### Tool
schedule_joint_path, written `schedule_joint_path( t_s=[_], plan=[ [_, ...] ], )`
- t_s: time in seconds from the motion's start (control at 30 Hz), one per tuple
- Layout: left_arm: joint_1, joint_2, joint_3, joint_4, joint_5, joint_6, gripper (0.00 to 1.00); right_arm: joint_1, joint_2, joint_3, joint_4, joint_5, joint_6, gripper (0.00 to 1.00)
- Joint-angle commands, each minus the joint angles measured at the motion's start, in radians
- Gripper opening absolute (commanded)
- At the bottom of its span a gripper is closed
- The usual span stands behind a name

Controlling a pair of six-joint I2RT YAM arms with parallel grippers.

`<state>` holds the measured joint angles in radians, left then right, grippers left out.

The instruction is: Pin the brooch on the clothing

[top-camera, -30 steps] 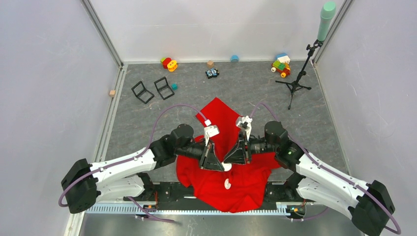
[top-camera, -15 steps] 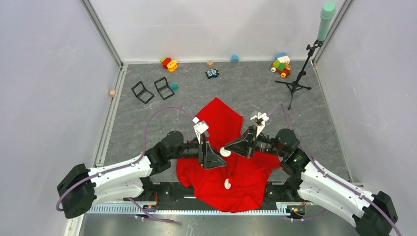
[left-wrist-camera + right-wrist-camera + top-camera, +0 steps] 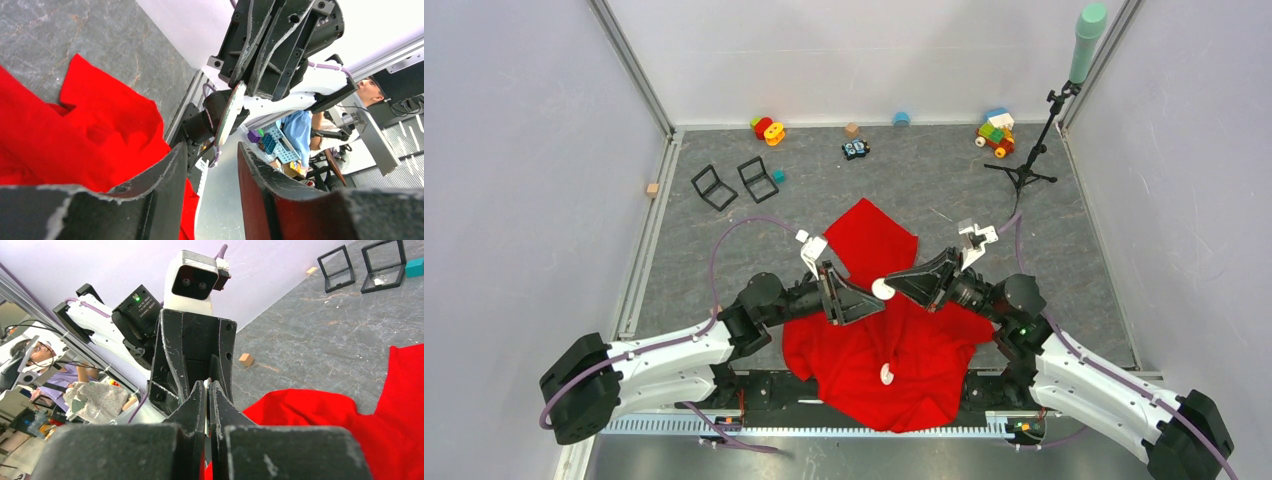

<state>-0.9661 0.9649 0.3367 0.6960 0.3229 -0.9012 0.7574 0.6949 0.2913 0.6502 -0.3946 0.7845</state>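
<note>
Top view: one crumpled bright-red clothing (image 3: 924, 360) on the tabletop (image 3: 924, 185), one white round brooch (image 3: 882, 289) pinched above it by the right hand (image 3: 892, 284); left wrist: left hand (image 3: 212, 150) spread over the clothing; right wrist: right hand nearly closed

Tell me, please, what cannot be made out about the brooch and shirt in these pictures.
Brooch clasp: left wrist view shows only its edge; open or shut, unreadable.
Brooch in the right wrist view: hidden between the right gripper's closed jaws.
White speck on the clothing, top view: too small to identify.
</note>
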Motion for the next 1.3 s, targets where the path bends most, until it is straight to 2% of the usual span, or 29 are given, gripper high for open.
schedule_joint_path(
  t_s=[0.0, 0.23, 0.57, 0.8, 0.97, 1.0, 1.03, 1.1, 1.17, 1.27],
  plan=[
    [0.001, 0.003, -0.001, 0.116, -0.031, -0.048, 0.46, 0.002, 0.001, -0.004, 0.094, 0.006, 0.033, 0.00],
    [0.003, -0.015, -0.013, 0.122, -0.053, -0.051, 0.44, 0.003, 0.019, 0.011, 0.092, -0.036, 0.032, 0.00],
    [0.006, -0.014, -0.005, 0.103, -0.045, -0.048, 0.28, 0.003, 0.033, 0.034, 0.070, -0.082, 0.013, 0.00],
    [0.007, -0.007, 0.002, 0.100, -0.033, -0.048, 0.26, 0.004, 0.040, 0.039, 0.054, -0.103, 0.002, 0.00],
    [0.006, 0.009, 0.012, 0.096, -0.001, -0.047, 0.03, 0.004, 0.046, 0.040, 0.051, -0.104, 0.001, 0.00],
    [0.006, 0.010, 0.010, 0.092, -0.001, -0.047, 0.02, 0.004, 0.045, 0.042, 0.047, -0.104, 0.000, 0.02],
    [0.006, 0.010, 0.009, 0.085, -0.003, -0.046, 0.02, 0.003, 0.045, 0.045, 0.037, -0.100, -0.004, 0.07],
    [0.010, 0.002, 0.014, 0.030, -0.017, -0.037, 0.02, 0.003, 0.038, 0.060, -0.028, -0.080, -0.040, 0.24],
    [0.042, -0.009, 0.041, -0.086, -0.017, -0.027, 0.02, 0.003, 0.019, 0.106, -0.194, -0.016, -0.111, 0.48],
    [0.126, -0.019, 0.073, -0.238, 0.061, -0.007, 0.02, 0.002, -0.011, 0.182, -0.477, 0.184, -0.216, 0.66]
  ],
)
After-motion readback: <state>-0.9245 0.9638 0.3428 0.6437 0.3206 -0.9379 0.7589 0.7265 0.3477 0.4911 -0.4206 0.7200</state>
